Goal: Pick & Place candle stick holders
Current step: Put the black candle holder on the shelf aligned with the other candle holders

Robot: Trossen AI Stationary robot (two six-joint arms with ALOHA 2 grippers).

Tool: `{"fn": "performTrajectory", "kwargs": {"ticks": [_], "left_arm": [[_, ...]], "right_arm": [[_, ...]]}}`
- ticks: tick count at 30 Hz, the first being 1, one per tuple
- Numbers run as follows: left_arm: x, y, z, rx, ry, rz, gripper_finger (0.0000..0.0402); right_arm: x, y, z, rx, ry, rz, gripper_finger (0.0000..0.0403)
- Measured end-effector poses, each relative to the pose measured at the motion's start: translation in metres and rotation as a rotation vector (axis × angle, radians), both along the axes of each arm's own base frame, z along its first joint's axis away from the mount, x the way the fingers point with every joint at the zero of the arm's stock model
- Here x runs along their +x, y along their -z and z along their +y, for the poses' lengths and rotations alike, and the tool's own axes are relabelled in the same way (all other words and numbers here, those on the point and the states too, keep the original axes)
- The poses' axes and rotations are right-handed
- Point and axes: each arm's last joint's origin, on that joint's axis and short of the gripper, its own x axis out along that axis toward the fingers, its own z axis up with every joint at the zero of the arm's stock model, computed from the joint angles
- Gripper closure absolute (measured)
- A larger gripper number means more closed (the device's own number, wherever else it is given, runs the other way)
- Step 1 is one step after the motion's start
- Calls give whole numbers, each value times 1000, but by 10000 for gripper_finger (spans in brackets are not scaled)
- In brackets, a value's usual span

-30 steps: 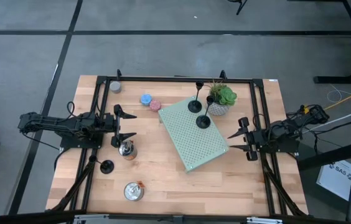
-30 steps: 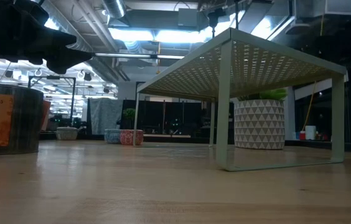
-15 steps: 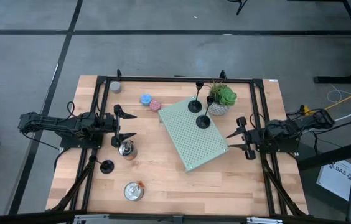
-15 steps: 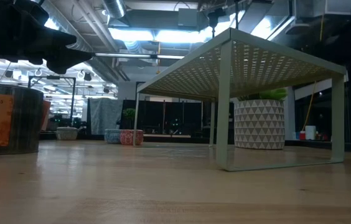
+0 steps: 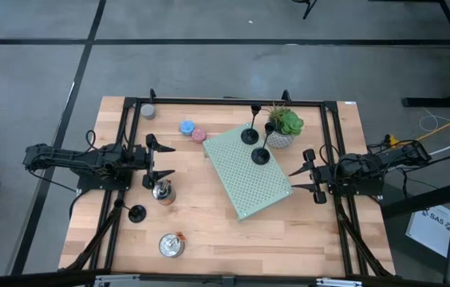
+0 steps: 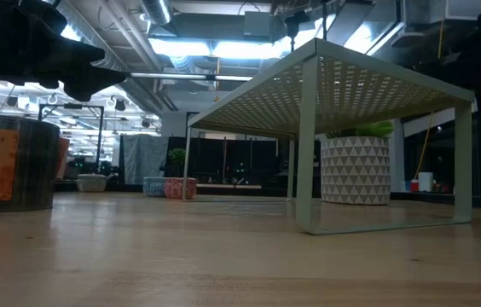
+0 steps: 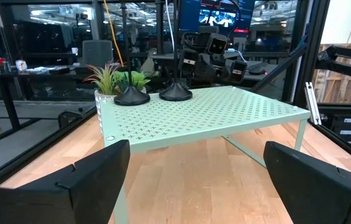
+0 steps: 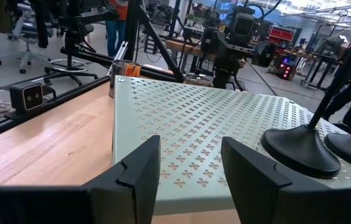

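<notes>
Three candle stick holders (image 5: 258,155), stems upright

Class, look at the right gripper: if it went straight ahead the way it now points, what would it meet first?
Most likely the green perforated shelf: the right gripper, open and empty, points at its near edge. The two candle stick holders stand to one side; depth is unclear.

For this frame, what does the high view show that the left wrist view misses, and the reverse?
Only the high view shows the third candle holder on the bare wood, both silver tins and the blue and pink candles. Only the left wrist view shows the open space under the green rack. Both show that rack, two candle holders on it, the potted plant and the open right gripper.
</notes>
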Motion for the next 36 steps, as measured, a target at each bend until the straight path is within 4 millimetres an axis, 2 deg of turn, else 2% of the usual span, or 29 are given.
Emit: {"fn": "performTrajectory", "kwargs": {"ticks": [30, 36], "left_arm": [[0, 0, 0, 2, 0, 0, 34], [0, -1, 0, 93, -12, 3, 34]], "right_arm": [[0, 0, 0, 0, 0, 0, 231], [0, 0, 0, 0, 0, 0, 231]]}}
